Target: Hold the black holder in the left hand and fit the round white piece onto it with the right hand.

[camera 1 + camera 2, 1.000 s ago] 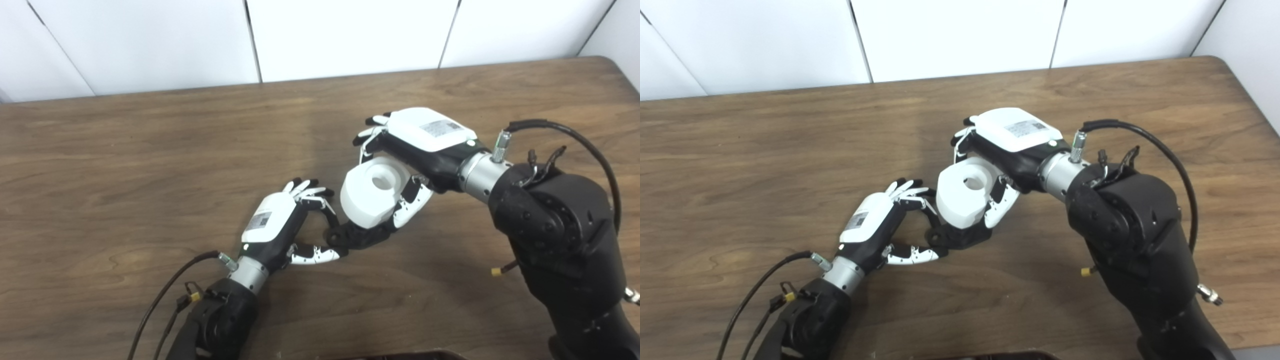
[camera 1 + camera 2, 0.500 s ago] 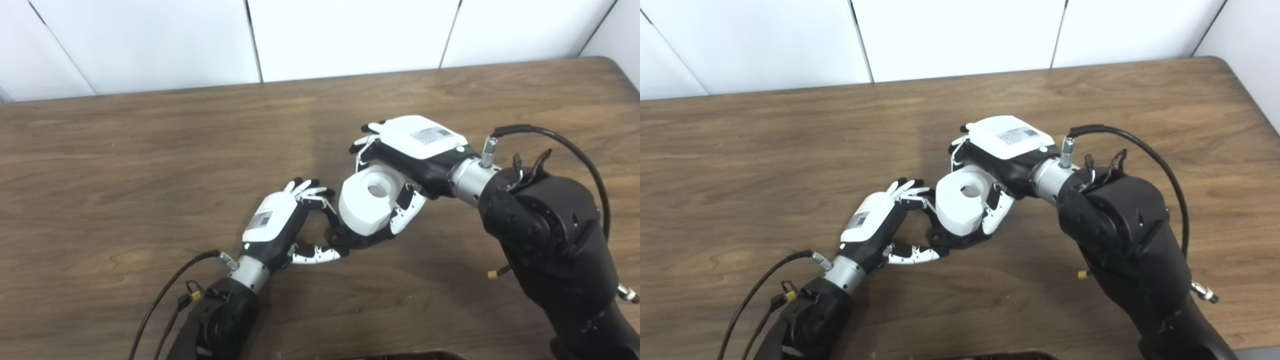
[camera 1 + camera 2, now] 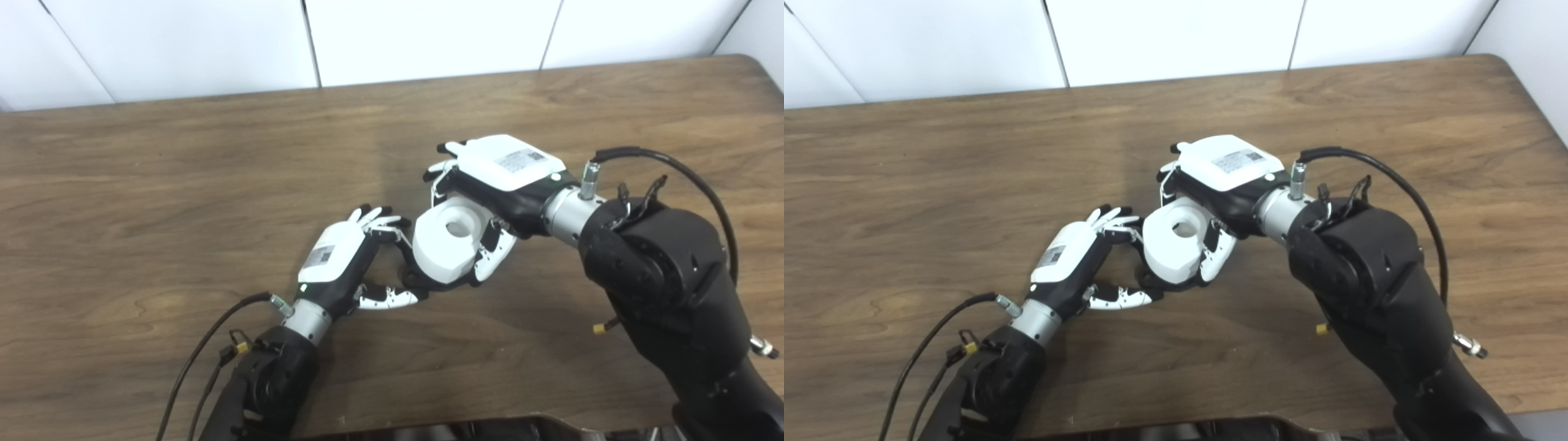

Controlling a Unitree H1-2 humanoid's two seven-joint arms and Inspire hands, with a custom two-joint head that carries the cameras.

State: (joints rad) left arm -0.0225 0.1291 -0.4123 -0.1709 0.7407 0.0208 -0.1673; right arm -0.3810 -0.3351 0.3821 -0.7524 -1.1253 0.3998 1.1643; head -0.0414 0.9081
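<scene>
The round white piece (image 3: 447,245) with a centre hole is gripped in my right hand (image 3: 490,190), fingers over its far side and thumb on its near right side. It sits low over the black holder (image 3: 422,282), which lies on the wooden table (image 3: 153,184) and is mostly hidden beneath it. My left hand (image 3: 349,263) pinches the holder's left end between fingers and thumb (image 3: 386,298). In the right eye view the white piece (image 3: 1176,245) covers the holder (image 3: 1154,283) in the same way, between the left hand (image 3: 1078,260) and the right hand (image 3: 1225,177).
A dark object's edge (image 3: 490,429) shows at the bottom of the picture. White wall panels (image 3: 429,30) stand behind the table's far edge. The table's right corner (image 3: 759,67) is at the upper right.
The right hand has brought the white piece down and slightly left, closer onto the black holder. The left hand stays on the holder. The camera has tilted a little.
</scene>
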